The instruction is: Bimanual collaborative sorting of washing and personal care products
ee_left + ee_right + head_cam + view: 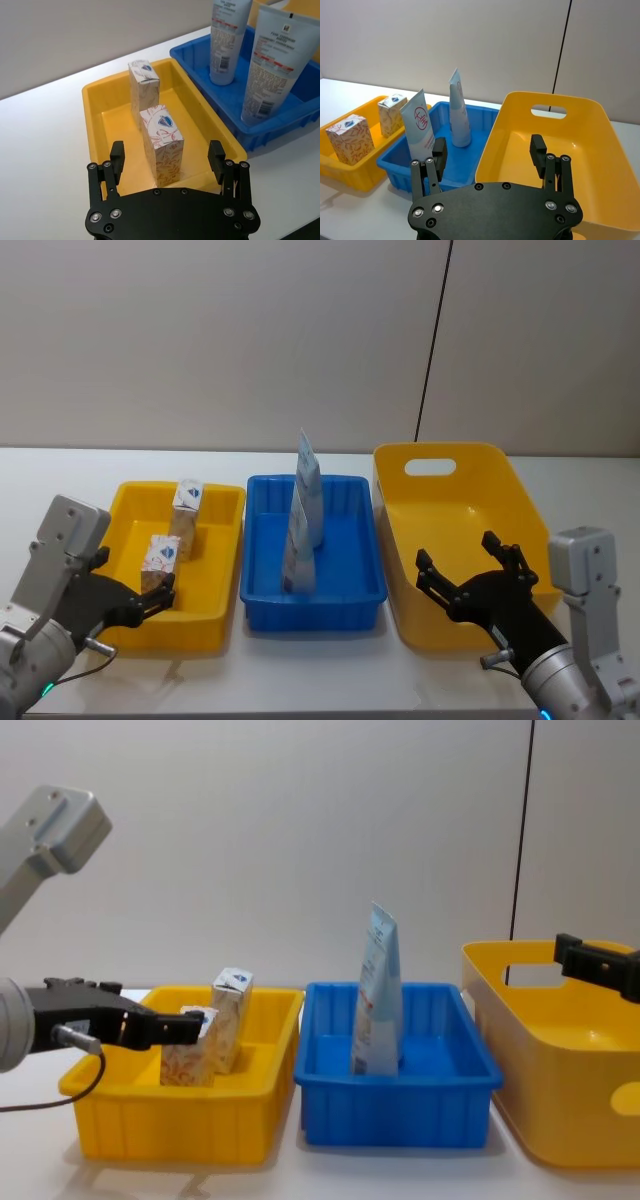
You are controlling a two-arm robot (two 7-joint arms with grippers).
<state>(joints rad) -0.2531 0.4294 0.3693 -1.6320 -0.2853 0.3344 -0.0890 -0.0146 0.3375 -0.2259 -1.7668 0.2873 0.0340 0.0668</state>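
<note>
left gripper [167, 149] has its fingers [117, 155] spread wide and holding nothing; the near carton [162, 142], white with the red-orange leaf print and a blue mark up top, stands lined up with the gap between them, clear space on both sides, so no contact; just past it, further out from the fingertips, is the far carton [144, 85] with the same print; can't tell if the two touch; both sit in the small yellow tray [92, 107], and the fingers hang over its near end; out to the side of that tray, beyond the left fingers, is the blue tray [282, 132] with two pale-blue tubes standing cap-down in it, the near tube [272, 65] and the far tube [227, 40], one behind the other

right gripper [489, 146] is the same deal, fingers [538, 150] wide apart with nothing in them; they hover over the near part of the big yellow bin [590, 145], the one with the handle cut-out in its far wall, well apart from the tubes; the blue tray sits just beside that bin, off past the finger on that side; everything's on a white table [45, 150]
</note>
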